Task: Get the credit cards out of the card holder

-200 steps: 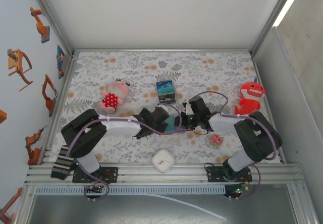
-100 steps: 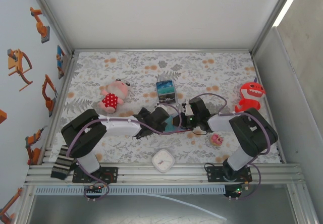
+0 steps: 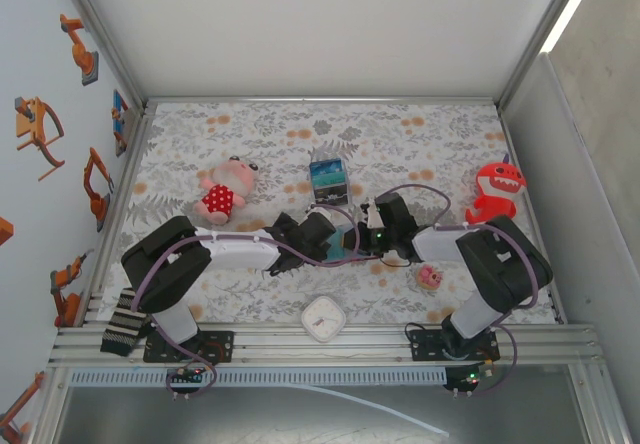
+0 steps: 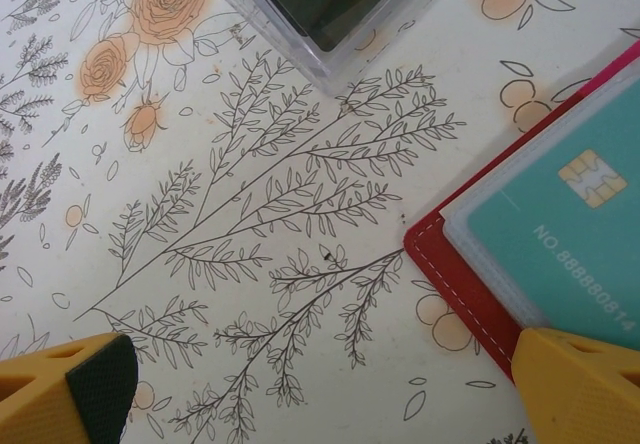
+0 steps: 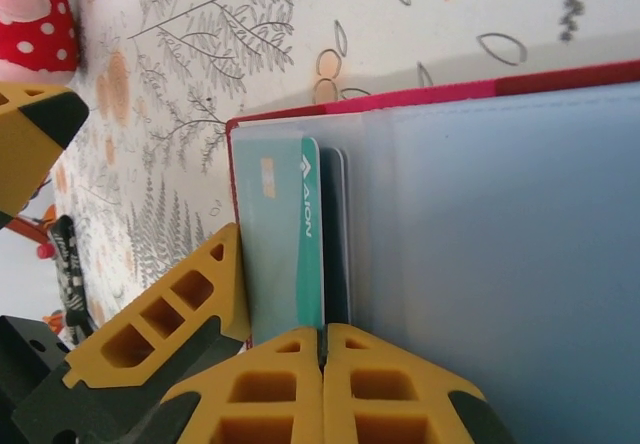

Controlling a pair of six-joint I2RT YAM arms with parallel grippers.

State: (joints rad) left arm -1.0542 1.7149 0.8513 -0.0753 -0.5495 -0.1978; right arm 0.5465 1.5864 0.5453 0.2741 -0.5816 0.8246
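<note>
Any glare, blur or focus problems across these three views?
Top external: the strip light at upper right is blown out, while the table is evenly lit. Left wrist: sharp, and the number on the credit card is readable. Right wrist: the card holder is in focus, and the plush toy in the corner is blurred.

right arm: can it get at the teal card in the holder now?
Probably yes. The right gripper is shut at the exposed end of the teal card, which pokes out of a pocket of the card holder. The open left gripper stands beside it, not over it.
</note>
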